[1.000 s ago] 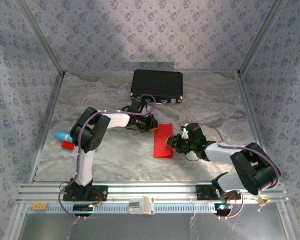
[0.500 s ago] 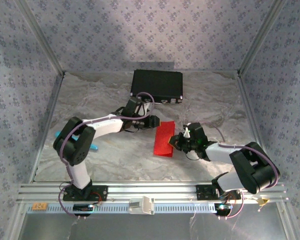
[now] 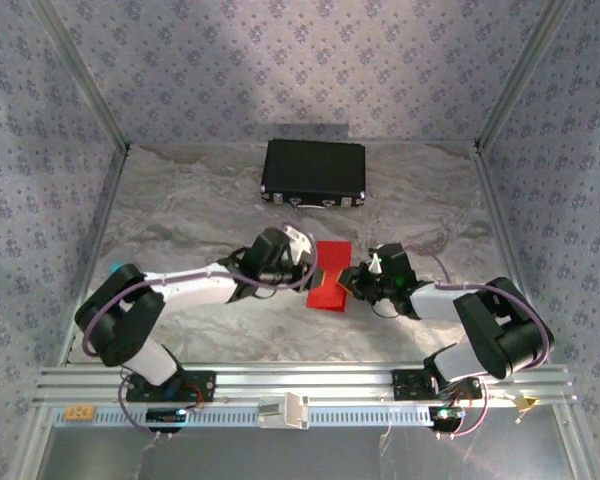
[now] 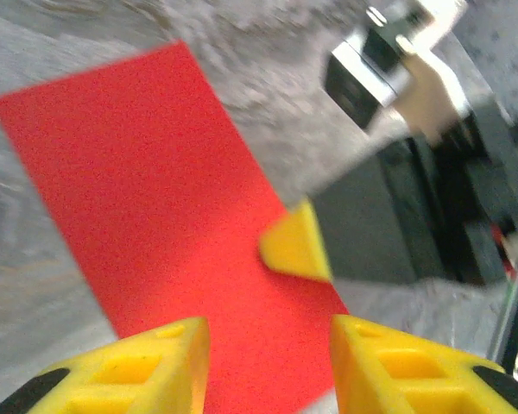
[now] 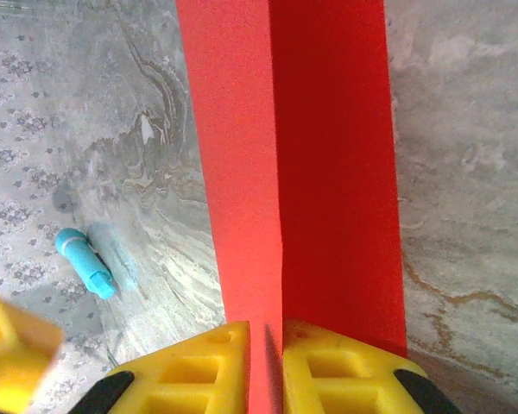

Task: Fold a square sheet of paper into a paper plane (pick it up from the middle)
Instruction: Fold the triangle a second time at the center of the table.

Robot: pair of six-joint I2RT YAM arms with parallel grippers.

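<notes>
The red sheet of paper (image 3: 330, 274) lies mid-table, folded along its length into a narrow strip. In the right wrist view the red paper (image 5: 293, 172) shows a crease down its middle. My right gripper (image 5: 274, 366) is shut on the near edge of that crease. The right gripper (image 3: 352, 280) meets the paper's right side in the top view. My left gripper (image 3: 313, 270) is at the paper's left edge. In the left wrist view the left gripper (image 4: 269, 358) stands open over the red paper (image 4: 155, 190), with nothing pinched. A yellow fingertip (image 4: 295, 246) of the right gripper touches the paper.
A black rectangular case (image 3: 314, 169) sits at the back of the marbled table (image 3: 210, 200). A small turquoise object (image 5: 85, 263) lies on the table to the left, partly hidden behind the left arm from above. Patterned walls enclose the workspace.
The left arm swung up and forward, bringing its gripper from the paper's far corner to its left edge. The paper shifted slightly. The right gripper stayed on the paper.
</notes>
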